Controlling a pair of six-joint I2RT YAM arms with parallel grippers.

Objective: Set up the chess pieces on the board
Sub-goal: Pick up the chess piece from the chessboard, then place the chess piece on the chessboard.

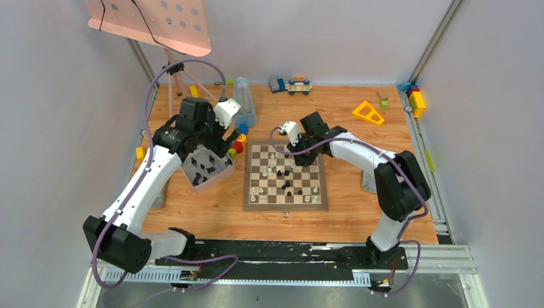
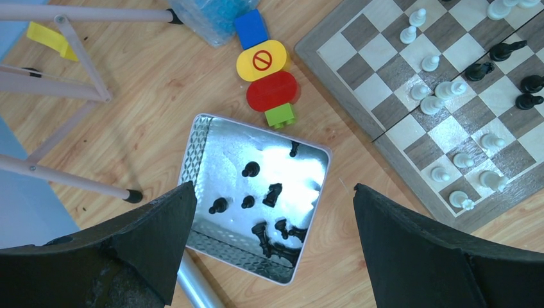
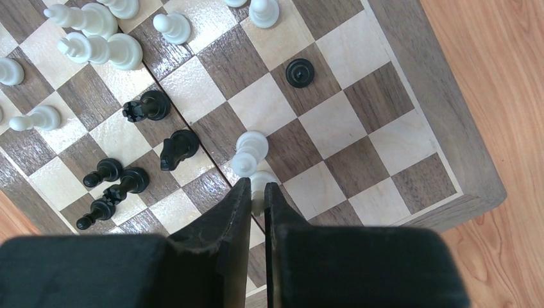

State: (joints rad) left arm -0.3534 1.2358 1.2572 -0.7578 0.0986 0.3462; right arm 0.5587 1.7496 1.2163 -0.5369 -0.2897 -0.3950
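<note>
The board [image 1: 285,206] lies mid-table with white and black chess pieces scattered over it. My right gripper [image 3: 256,186] is low over the board's far part, shut on a white piece [image 3: 262,178] that stands beside another white piece [image 3: 249,154]. A black rook [image 3: 146,107], a knight [image 3: 176,147] and several black pawns lie to its left. My left gripper [image 2: 272,188] hangs open above a grey metal tray [image 2: 192,160], nothing between its fingers. Several black pieces [image 2: 276,192] lie in the tray. The same gripper [image 1: 215,151] shows left of the board from above.
Stacked toy blocks [image 2: 269,80] lie between the tray and the board [image 2: 333,70]. A clear container [image 1: 244,102] and the stand's tripod legs [image 2: 77,90] are at the back left. A yellow triangle [image 1: 368,112] and more blocks [image 1: 417,101] sit at the back right.
</note>
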